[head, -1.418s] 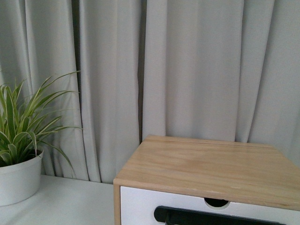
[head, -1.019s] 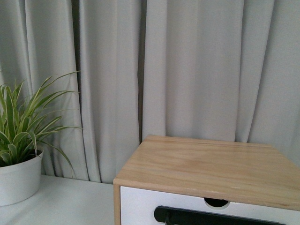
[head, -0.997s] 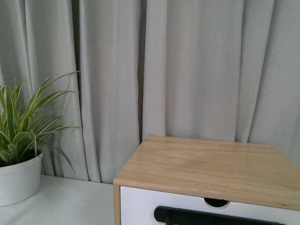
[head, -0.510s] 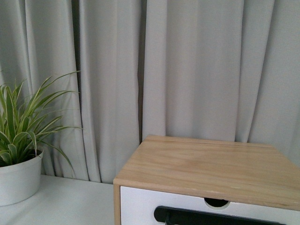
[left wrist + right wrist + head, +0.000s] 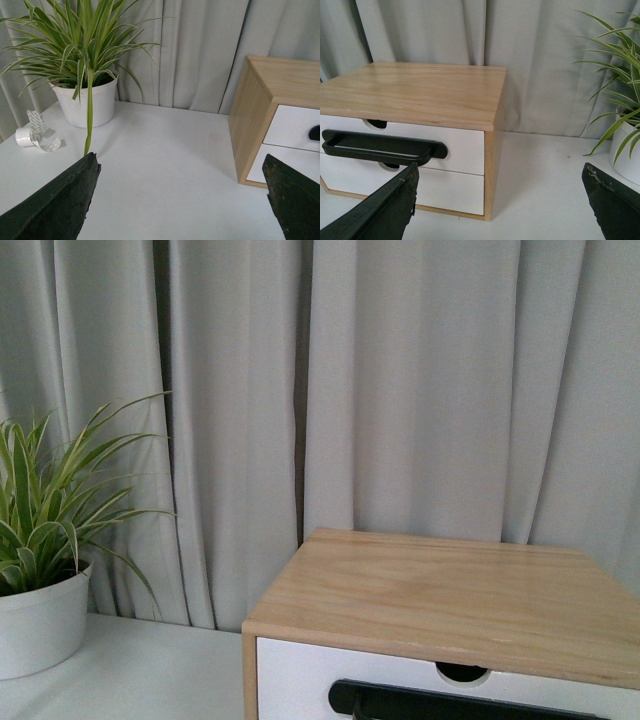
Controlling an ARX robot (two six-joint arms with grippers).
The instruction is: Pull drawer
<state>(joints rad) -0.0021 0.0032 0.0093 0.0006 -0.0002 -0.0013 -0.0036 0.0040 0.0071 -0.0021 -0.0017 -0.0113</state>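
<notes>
Hovering with left gripper [image 5: 181, 160] and right gripper [image 5: 500, 170] jaws spread wide, gripping nothing, facing the drawer [image 5: 462, 145] sitting shut in its wood casing [image 5: 420, 90] on the desk [image 5: 545, 160], probably sliding lightly and staying rigid if taken mid-span by the black bar handle [image 5: 380, 146].

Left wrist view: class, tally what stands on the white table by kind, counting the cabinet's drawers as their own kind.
Potted spider plant: 1
Tape roll: 1
Wooden cabinet: 1
Drawers: 2
Total: 5
</notes>
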